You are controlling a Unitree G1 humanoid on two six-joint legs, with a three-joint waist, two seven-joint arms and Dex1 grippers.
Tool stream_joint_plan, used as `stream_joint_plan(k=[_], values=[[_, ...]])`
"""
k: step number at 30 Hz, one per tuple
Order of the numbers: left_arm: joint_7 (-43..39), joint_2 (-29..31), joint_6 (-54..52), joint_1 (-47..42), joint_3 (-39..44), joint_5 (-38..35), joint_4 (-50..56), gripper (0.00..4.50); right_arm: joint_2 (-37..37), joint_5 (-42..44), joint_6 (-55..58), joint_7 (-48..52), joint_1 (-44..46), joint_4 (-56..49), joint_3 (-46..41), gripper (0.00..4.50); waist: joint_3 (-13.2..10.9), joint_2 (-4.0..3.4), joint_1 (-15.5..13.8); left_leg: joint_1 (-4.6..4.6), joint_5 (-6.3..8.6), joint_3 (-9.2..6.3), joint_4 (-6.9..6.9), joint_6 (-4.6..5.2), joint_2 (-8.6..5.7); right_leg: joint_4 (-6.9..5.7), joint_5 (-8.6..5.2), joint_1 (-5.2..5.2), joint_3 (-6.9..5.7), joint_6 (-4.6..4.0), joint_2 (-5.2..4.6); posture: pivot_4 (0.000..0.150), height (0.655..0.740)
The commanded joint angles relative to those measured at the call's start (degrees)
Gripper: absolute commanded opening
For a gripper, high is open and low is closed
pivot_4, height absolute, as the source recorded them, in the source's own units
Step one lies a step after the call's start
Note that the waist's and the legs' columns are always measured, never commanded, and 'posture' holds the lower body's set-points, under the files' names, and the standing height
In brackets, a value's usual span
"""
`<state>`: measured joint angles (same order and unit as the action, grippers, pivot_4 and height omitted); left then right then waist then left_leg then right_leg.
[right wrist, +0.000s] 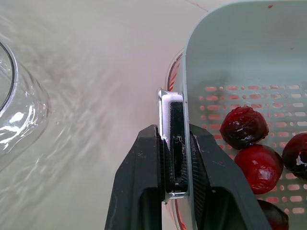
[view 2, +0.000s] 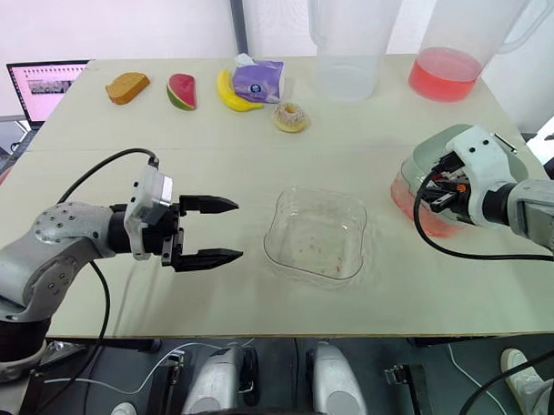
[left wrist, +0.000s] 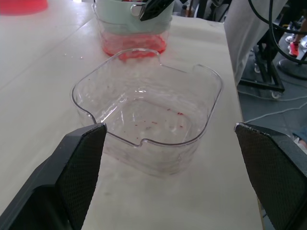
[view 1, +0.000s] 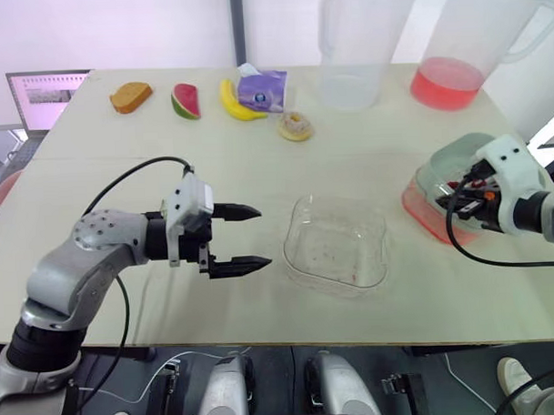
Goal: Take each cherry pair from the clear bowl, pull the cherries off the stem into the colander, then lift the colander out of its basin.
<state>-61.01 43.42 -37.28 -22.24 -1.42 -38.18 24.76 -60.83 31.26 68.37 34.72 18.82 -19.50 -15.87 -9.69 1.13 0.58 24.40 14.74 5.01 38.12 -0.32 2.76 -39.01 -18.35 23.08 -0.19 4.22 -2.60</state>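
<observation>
The clear bowl (view 1: 337, 242) stands at the table's middle, holding only red specks. My left gripper (view 1: 246, 236) hovers just left of it, open, nothing between the fingers, which point at the bowl (left wrist: 148, 110). At the right, the pale green colander (view 1: 453, 160) sits in its basin (view 1: 423, 207) of red liquid. My right gripper (right wrist: 175, 139) is shut on the colander's near rim, one finger inside and one outside. Several dark red cherries (right wrist: 247, 127) lie on the colander's slotted floor.
At the back stand a clear pitcher (view 1: 349, 50) and a pitcher of red liquid (view 1: 454, 65). Toy bread (view 1: 130, 96), a watermelon slice (view 1: 186, 100), a banana (view 1: 237, 104), a purple tissue pack (view 1: 262, 88) and a donut (view 1: 295, 126) line the far side. A laptop (view 1: 46, 97) sits off the table's left.
</observation>
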Motion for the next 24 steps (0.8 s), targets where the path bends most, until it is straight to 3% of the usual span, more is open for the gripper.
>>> stream_joint_plan(k=[1,13,20,24], values=[[0.16,0.17,-0.09,-0.75,0.49,-0.77,1.50,4.50,-0.50,-0.86,-0.53,-0.64,0.99,-0.53,-1.32,0.23,0.00,0.00,0.00,0.00,0.00,0.00,0.00,0.00,0.00,0.00,0.00,0.00,0.00,0.00,0.00,0.150,0.7400],[0.36,0.24,0.04,-0.48,0.62,-0.65,1.61,4.50,-2.60,-1.33,-0.63,-0.44,4.59,-0.75,-0.74,0.23,0.00,-0.01,0.09,0.00,0.00,0.00,0.00,0.00,0.00,0.00,0.00,0.00,0.00,0.00,0.00,0.150,0.7400],[0.89,0.22,0.30,-0.27,0.97,-0.19,1.22,4.50,-4.80,0.87,1.64,1.38,16.26,-2.89,3.66,0.23,0.00,-0.04,0.40,-0.01,0.00,0.00,0.00,-0.01,0.04,-0.03,0.00,0.03,0.01,0.00,0.01,0.150,0.7400],[5.43,-1.43,0.22,-0.22,3.23,0.22,-0.02,4.50,0.06,1.94,1.84,2.69,25.92,-1.46,10.67,0.23,0.00,-0.04,0.42,-0.01,-0.01,0.01,-0.01,-0.01,0.06,-0.06,0.00,0.07,0.03,-0.01,0.01,0.150,0.7400]])
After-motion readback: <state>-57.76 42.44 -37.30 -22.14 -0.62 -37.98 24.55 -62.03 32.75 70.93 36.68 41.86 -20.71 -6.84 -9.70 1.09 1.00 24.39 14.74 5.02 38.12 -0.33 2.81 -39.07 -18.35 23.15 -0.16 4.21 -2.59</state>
